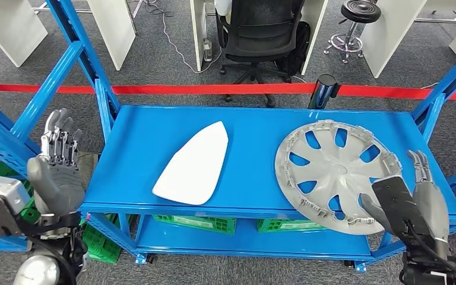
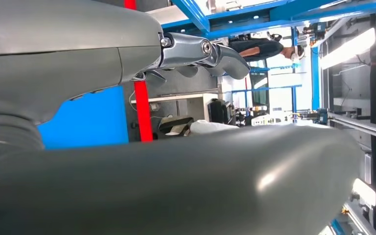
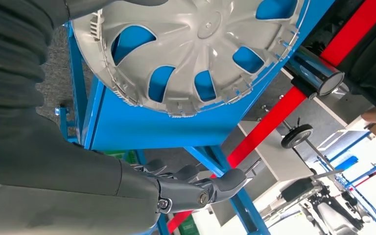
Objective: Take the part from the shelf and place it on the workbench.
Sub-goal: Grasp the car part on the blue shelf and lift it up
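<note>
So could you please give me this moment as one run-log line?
left hand: raised, open | right hand: open beside hubcap | white part: untouched on shelf

We are looking at a workshop-style test area inside an office: blue steel shelving (image 1: 255, 127) is standing on grey carpet, a red barrier tape (image 1: 214, 89) is running behind it, green crates (image 1: 205, 222) are sitting below, and a black office chair (image 1: 260, 32) and white desks (image 1: 116, 27) are waiting beyond.
</note>
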Available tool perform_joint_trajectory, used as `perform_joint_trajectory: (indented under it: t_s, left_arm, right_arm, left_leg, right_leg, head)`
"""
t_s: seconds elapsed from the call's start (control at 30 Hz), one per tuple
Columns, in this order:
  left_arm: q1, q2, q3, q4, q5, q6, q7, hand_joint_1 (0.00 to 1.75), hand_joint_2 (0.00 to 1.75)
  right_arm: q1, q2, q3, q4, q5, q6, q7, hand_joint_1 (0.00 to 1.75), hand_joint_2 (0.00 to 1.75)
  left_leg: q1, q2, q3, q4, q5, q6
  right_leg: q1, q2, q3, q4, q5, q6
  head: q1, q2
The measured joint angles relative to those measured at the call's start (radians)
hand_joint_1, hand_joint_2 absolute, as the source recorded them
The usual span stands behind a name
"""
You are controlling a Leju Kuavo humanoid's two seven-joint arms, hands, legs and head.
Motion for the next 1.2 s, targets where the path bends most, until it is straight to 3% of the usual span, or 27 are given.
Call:
perform_joint_trajectory:
  t_s: [0.23, 0.47, 0.63, 0.9, 1.2]
  left_arm:
    - [-0.003, -0.002, -0.013, 0.004, 0.005, -0.007, 0.000, 0.00, 0.00]
    - [-0.038, -0.011, -0.060, 0.012, 0.036, -0.140, -0.010, 0.00, 0.00]
    - [-0.065, -0.018, -0.102, 0.016, 0.018, -0.179, 0.012, 0.00, 0.00]
    - [-0.090, -0.018, -0.131, 0.024, 0.052, -0.202, 0.033, 0.00, 0.00]
    - [-0.102, -0.018, -0.147, 0.039, 0.087, -0.225, 0.050, 0.00, 0.00]
  right_arm:
    - [-0.005, 0.000, 0.016, 0.015, 0.000, 0.000, -0.001, 0.00, 1.75]
    - [-0.033, 0.002, 0.037, 0.043, -0.017, 0.014, -0.031, 0.00, 1.75]
    - [-0.049, 0.007, 0.055, 0.083, -0.033, 0.019, -0.049, 0.00, 1.75]
    - [-0.066, 0.024, 0.084, 0.190, -0.073, 0.018, -0.091, 0.00, 1.75]
    - [-0.088, 0.028, 0.122, 0.283, -0.141, 0.077, -0.073, 0.00, 1.75]
  left_leg:
    - [0.000, 0.000, 0.000, 0.000, 0.000, 0.000]
    - [0.000, 0.000, -0.001, 0.000, 0.000, 0.000]
    - [0.000, 0.000, -0.001, 0.000, 0.000, 0.000]
    - [0.000, -0.001, -0.002, 0.000, 0.000, 0.000]
    - [0.001, 0.000, -0.002, 0.000, 0.000, 0.000]
  right_leg:
    - [0.000, 0.000, 0.000, 0.000, -0.001, 0.000]
    - [0.000, 0.000, 0.000, 0.000, 0.000, 0.000]
    - [0.000, 0.000, 0.000, -0.001, 0.001, 0.000]
    - [0.001, -0.001, 0.000, -0.001, 0.000, 0.000]
    - [0.001, -0.001, -0.001, -0.001, 0.000, -0.001]
  head:
    - [0.000, 0.000]
    - [0.001, 0.000]
    - [0.002, 0.000]
    - [0.001, 0.000]
    - [0.001, 0.000]
